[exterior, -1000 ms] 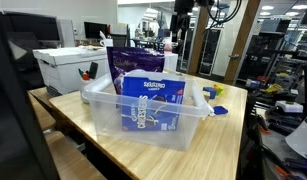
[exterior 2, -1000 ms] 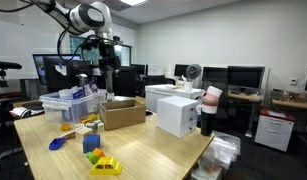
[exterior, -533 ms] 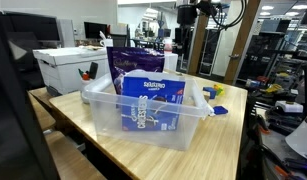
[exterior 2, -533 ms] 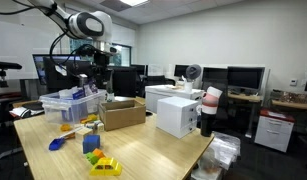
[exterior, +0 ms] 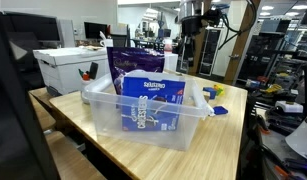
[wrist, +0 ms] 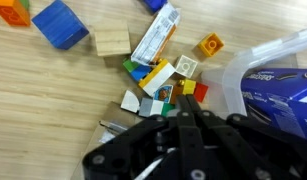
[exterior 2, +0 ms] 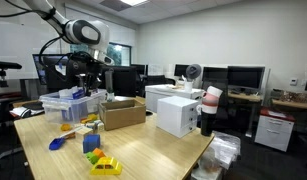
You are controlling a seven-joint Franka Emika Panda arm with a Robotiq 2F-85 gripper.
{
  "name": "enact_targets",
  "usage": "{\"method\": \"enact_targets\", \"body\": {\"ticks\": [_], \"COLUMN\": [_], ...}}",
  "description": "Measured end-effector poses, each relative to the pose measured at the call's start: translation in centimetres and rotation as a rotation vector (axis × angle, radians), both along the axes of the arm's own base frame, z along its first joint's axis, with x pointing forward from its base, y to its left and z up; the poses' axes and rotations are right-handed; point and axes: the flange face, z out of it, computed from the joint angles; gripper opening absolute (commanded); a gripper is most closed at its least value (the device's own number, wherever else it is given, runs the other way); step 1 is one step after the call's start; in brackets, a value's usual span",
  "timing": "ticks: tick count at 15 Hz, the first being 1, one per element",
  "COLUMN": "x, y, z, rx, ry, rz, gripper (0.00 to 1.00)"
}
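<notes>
In the wrist view my gripper [wrist: 183,101] is shut, its two black fingers pressed together with nothing between them. It hangs above a scatter of small toy blocks on the wooden table: a white tile [wrist: 157,79], a red piece [wrist: 198,90], a yellow block [wrist: 211,45], a wooden cube [wrist: 111,42], a blue block [wrist: 61,22] and a white packet [wrist: 155,32]. The rim of a clear plastic bin [wrist: 255,56] lies just to the right. In both exterior views the gripper [exterior: 192,32] [exterior 2: 87,72] is raised in the air beside the bin [exterior: 103,105] [exterior 2: 65,101].
The bin holds a blue box [exterior: 153,100] and a purple bag [exterior: 131,62]. A cardboard box [exterior 2: 123,112] and a white box [exterior 2: 178,115] stand on the table, with more coloured blocks [exterior 2: 96,156] near its front edge. Desks and monitors fill the room behind.
The gripper has gone from open to shut, with nothing taken hold of. The arm has shifted sideways toward the bin and dropped a little.
</notes>
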Motion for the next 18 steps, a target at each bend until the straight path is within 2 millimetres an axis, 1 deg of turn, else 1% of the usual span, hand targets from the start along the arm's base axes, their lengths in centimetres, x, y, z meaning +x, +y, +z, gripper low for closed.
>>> {"method": "enact_targets", "body": {"ticks": [1, 2, 3, 4, 5, 11, 18], "x": [-0.5, -1.0, -1.4, -2.0, -2.2, -3.0, -3.8], "y": [1.2, 2.0, 3.0, 4.5, 5.0, 5.9, 6.6], "z": [-1.3, -2.2, -2.8, -3.3, -3.5, -3.8, -4.0], "rx": [-0.009, -0.014, 0.001, 0.026, 0.061, 0.193, 0.296], "ry": [-0.019, -0.019, -0.012, 0.000, 0.003, 0.045, 0.092], "rz": [0.027, 0.048, 0.076, 0.111, 0.130, 0.187, 0.231], "gripper": [0.02, 0.03, 0.02, 0.03, 0.03, 0.03, 0.02]}}
